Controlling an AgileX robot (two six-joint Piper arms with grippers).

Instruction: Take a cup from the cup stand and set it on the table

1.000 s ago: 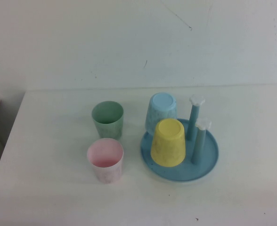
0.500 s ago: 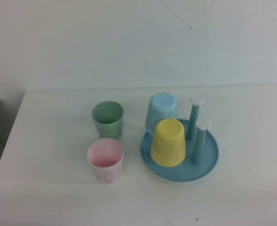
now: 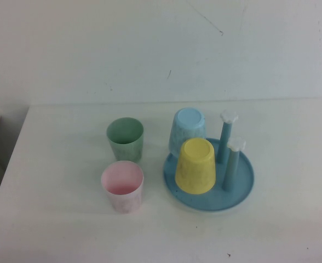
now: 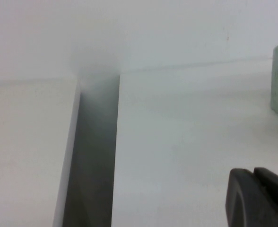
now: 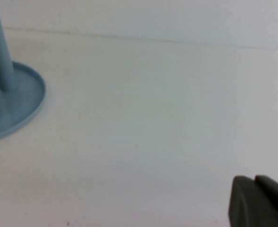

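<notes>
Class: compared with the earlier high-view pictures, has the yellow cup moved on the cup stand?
No. The yellow cup sits inverted beside the same peg on the cup stand; neither gripper shows there.

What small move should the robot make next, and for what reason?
Probably the left pincer should travel toward the yellow cup, which sits upside down on the cup stand, untouched. Neither arm appears in the high view. The right pincer is high over the table beside the stand, and the left pincer is out near the green cup by the table edge.
</notes>
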